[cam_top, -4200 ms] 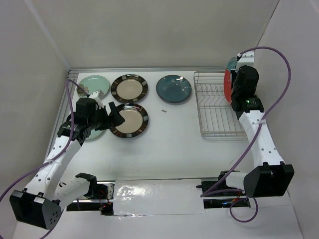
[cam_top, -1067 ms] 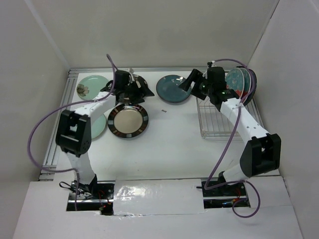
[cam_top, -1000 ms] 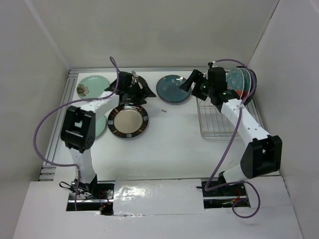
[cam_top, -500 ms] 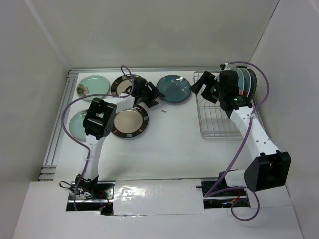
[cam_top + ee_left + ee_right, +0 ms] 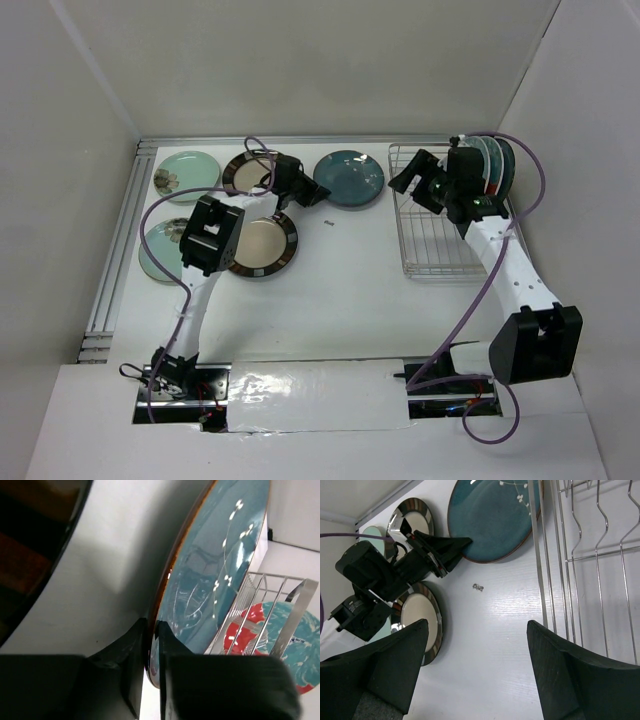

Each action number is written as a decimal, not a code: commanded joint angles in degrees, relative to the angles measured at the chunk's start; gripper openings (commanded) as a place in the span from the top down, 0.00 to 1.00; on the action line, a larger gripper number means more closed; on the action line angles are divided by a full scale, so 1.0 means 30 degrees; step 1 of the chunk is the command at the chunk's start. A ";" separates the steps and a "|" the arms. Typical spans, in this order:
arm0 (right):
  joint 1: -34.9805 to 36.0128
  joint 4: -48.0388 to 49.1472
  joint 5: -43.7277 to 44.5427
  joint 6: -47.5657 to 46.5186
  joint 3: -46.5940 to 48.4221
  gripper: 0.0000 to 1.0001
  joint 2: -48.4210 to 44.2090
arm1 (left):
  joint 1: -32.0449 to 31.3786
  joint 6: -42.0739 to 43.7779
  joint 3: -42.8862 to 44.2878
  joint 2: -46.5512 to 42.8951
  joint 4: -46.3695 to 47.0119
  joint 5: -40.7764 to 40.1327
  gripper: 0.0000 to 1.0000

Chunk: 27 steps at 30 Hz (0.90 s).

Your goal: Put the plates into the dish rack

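Observation:
A dark teal plate point(image 5: 349, 180) lies on the table left of the dish rack point(image 5: 432, 222). My left gripper point(image 5: 152, 630) is shut on its near-left rim point(image 5: 470, 547), one jaw above and one below the edge. Two cream plates with striped rims point(image 5: 262, 243) point(image 5: 243, 172) and two mint-green plates point(image 5: 187, 172) point(image 5: 160, 250) lie further left. Standing in the back right of the rack are red-and-teal and teal plates point(image 5: 490, 165). My right gripper point(image 5: 418, 183) hangs open and empty over the rack's left edge point(image 5: 540, 555).
A small dark scrap point(image 5: 478, 587) lies on the white table between the teal plate and the nearer cream plate. The left arm's purple cable point(image 5: 150, 235) loops over the mint plates. White walls close in the back and both sides.
My left arm has reached right, from over the nearer cream plate to the teal plate, and its jaws have closed on the rim. The right gripper drew back left over the rack, now open.

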 commanded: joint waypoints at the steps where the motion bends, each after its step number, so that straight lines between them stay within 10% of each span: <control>1: -0.0251 0.0082 -0.0258 -0.0296 -0.0288 0.14 -0.0516 | 0.0029 -0.0441 0.0124 0.0572 0.0153 -0.0770 0.78; 7: -0.0426 0.0082 -0.0843 -0.0909 -0.0290 0.14 -0.0516 | 0.0029 -0.0646 -0.2274 -0.1325 0.1734 -0.0770 1.00; 27: -0.0192 0.1518 -0.5444 -0.2464 -0.0642 0.10 0.0597 | 0.2724 0.2342 -1.3352 -1.5068 0.9266 0.6144 1.00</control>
